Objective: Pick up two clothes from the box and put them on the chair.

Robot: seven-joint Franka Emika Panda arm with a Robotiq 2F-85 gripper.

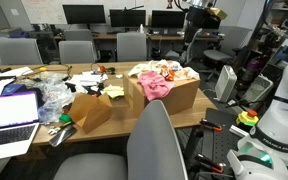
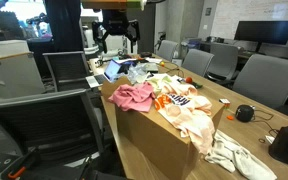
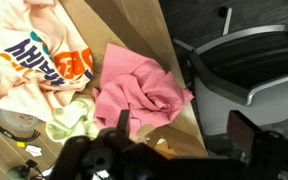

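Note:
A closed cardboard box (image 1: 181, 97) (image 2: 144, 140) stands on the wooden table, heaped with clothes. A pink cloth (image 1: 156, 87) (image 2: 134, 97) (image 3: 139, 90) lies at the box edge nearest the grey chair (image 1: 154, 145) (image 2: 34, 120) (image 3: 246, 72). A cream shirt with orange print (image 2: 189, 115) (image 3: 39, 55) lies beside it, and a pale green cloth (image 3: 69, 122) below. My gripper (image 1: 199, 12) (image 2: 117, 42) (image 3: 184, 130) hangs open and empty well above the box edge, between the pink cloth and the chair.
A smaller open box (image 1: 92, 108) and a laptop (image 1: 9, 112) share the table with clutter. A white cloth (image 2: 234, 155) lies on the table beside the box. Black objects (image 2: 246, 113) lie on the table. Office chairs (image 1: 76, 50) and monitors (image 1: 84, 14) stand behind.

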